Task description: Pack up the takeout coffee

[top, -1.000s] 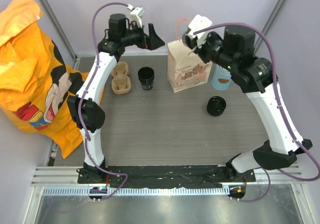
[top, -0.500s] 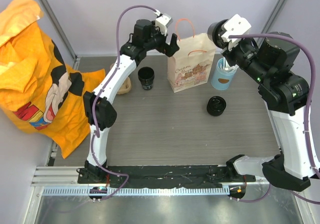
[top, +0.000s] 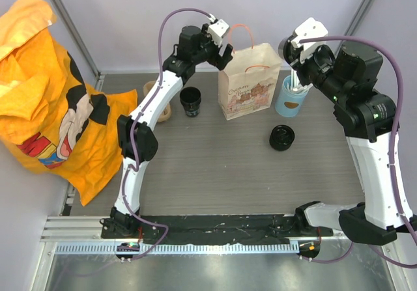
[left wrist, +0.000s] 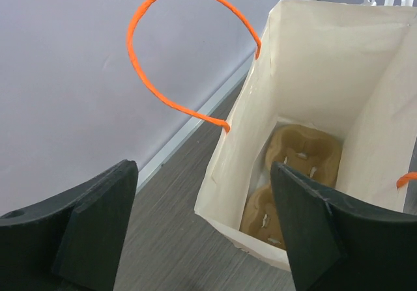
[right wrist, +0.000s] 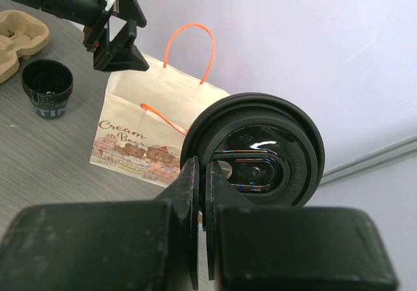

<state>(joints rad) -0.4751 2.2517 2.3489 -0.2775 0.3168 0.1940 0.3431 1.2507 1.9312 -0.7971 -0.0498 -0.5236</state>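
Two-arm packing station, described from the arm bases outward. Nearest on the grey table [top: 215,174], right of centre, a black lidded cup [top: 281,137] stands apart from everything else. Farther back and left of centre stands an open black cup [top: 190,101]. To its left a brown pulp cup carrier [top: 158,109] lies partly hidden behind the left arm, and an orange printed cloth [top: 45,96] is draped at the table's left side. At the far side a cream paper bag [top: 249,86] with orange handles stands upright and open, and a second pulp carrier [left wrist: 296,174] lies flat on its floor. Just beside the bag's right side stands a light-blue cup of white straws [top: 290,99]. Above the bag's left rim hovers the left gripper [left wrist: 202,174], released, its jaws spread wide and grasping nothing, with the bag's near corner between them in the wrist view. Right of the bag and above the straw cup, the right gripper [right wrist: 202,174] is clenched on the rim of the takeout coffee [right wrist: 260,151]. The coffee is held aloft, clear of the table and outside the bag. In the wrist view only its black round lid shows; the cup body behind it is hidden.
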